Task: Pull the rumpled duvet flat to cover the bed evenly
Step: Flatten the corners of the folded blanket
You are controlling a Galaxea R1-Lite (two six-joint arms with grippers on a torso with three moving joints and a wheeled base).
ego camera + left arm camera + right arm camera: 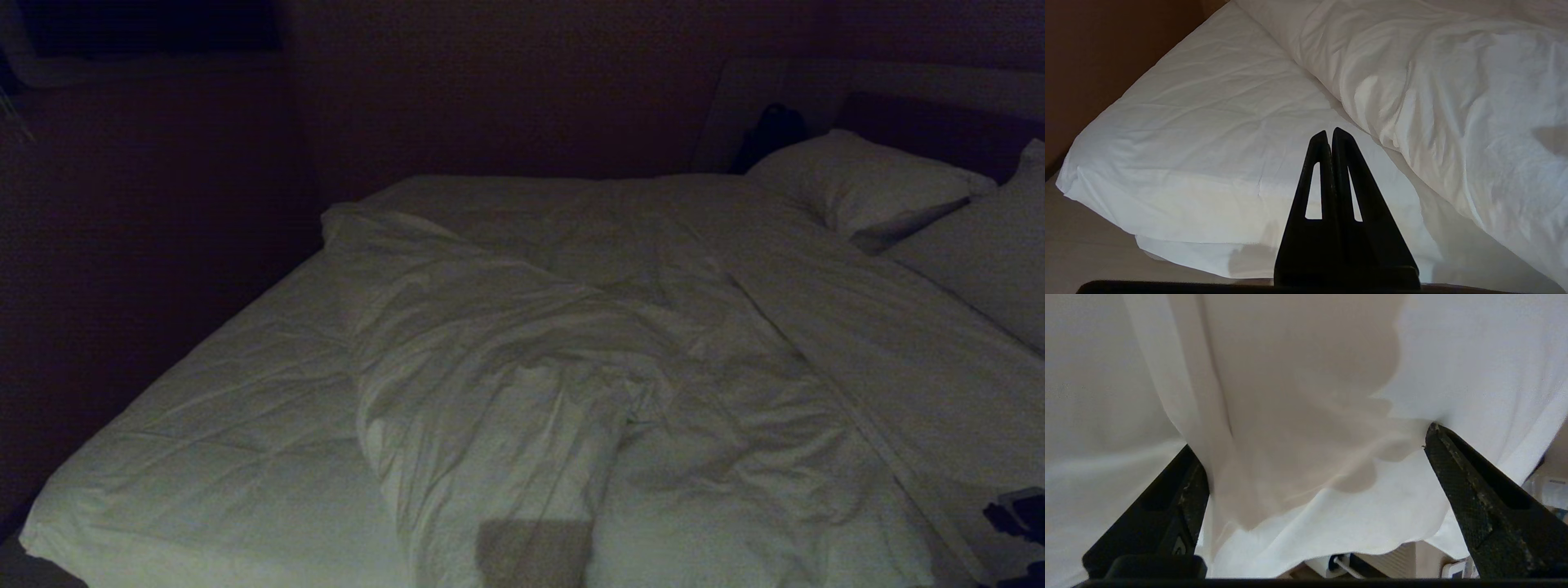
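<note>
Duvet [571,343] bunched mid-bed [212,425], left mattress side bare. Right gripper [1310,457] spread wide at duvet's near edge; left gripper [1330,136] closed, empty.

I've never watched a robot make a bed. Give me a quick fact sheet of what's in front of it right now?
bed: left part bare, quilted mattress showing
duvet: rumpled, bunched toward the middle and right, not yet flat
pillows: at the far right end
left tool: shut, holding nothing, above the bare mattress corner
right tool: wide open, white cloth between its fingers, not clamped
</note>
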